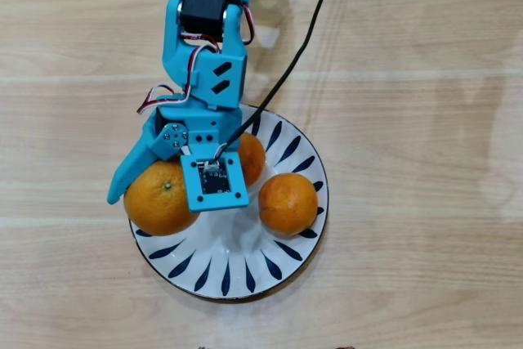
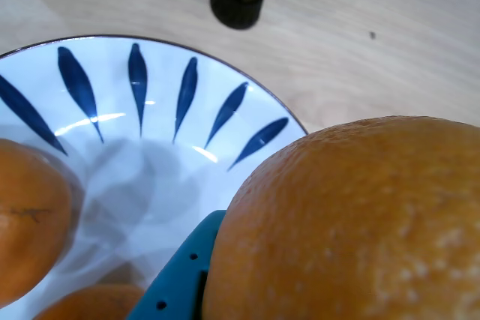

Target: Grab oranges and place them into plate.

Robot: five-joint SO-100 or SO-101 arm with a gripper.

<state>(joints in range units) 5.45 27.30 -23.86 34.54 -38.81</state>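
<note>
Two oranges (image 1: 288, 202) lie in the plate (image 1: 245, 271); end effector (image 1: 163, 194) grips the largest orange (image 1: 159, 199).

**Count: three oranges, one plate**

Three oranges show in the overhead view: one larger orange (image 1: 162, 199) and two smaller oranges (image 1: 288, 203) (image 1: 252, 158). There is one plate (image 1: 245, 271), one blue arm with one gripper (image 1: 155, 181), and one black cable (image 1: 298, 51).
</note>
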